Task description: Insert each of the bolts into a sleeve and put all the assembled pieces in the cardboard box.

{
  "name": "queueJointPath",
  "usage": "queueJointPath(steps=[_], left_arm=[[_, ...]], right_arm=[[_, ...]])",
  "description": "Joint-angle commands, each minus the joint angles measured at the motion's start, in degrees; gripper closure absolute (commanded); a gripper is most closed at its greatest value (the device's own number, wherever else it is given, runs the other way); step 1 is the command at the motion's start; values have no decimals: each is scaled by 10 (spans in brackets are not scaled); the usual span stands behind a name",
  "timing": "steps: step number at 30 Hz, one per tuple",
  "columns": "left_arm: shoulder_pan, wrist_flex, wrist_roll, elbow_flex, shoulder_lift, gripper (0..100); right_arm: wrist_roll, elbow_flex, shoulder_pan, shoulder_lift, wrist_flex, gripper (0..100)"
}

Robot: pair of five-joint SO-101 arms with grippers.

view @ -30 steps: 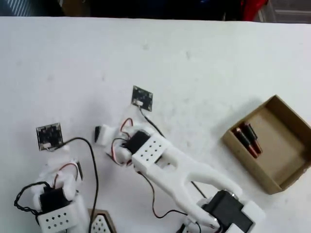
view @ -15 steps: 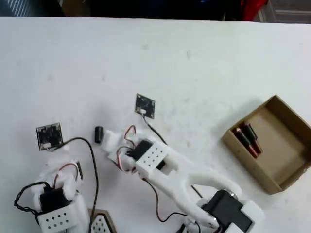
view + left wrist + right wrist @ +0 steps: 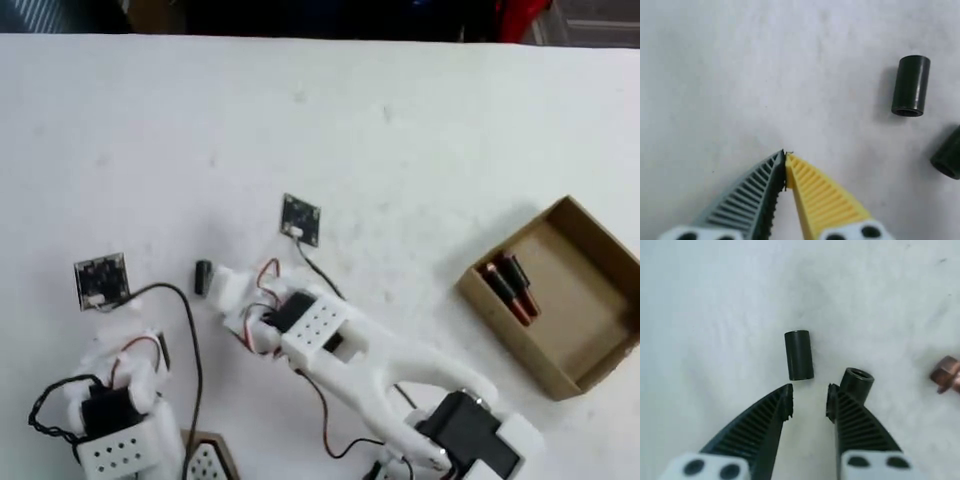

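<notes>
In the cardboard box (image 3: 585,310), two dark pieces (image 3: 505,285) with red ends lie side by side, close to the wall that faces the arms; far from the box, a black sleeve (image 3: 799,355) lies flat on the white table (image 3: 400,120), just in front of the right gripper (image 3: 810,401), whose fingers are spread apart; a second sleeve (image 3: 857,381) sits just beside one finger; the left gripper (image 3: 785,156) is pressed tight together, also far from the box; since a second ago the right gripper has backed off the black sleeve a little, toward the box.
</notes>
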Motion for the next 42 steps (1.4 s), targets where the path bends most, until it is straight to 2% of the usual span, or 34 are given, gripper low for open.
queueJointPath(steps=[1, 17, 25, 31, 39, 42], left_arm=[[-4, -9, -1, -6, -5, 977], [-4, -9, -1, -6, -5, 977], [-4, -9, -1, -6, -5, 977], [-4, -9, -1, -6, -5, 977], [-4, -8, -1, -6, -5, 977], [-4, -8, -1, -6, -5, 977]], right_arm=[[-4, 9, 15, -4, -8, 823], [-5, 25, 16, -2, -10, 816], [-5, 27, 15, 60, -78, 816], [-2, 26, 13, 65, -78, 817], [1, -12, 15, 138, -73, 958], [16, -25, 15, 161, -73, 967]])
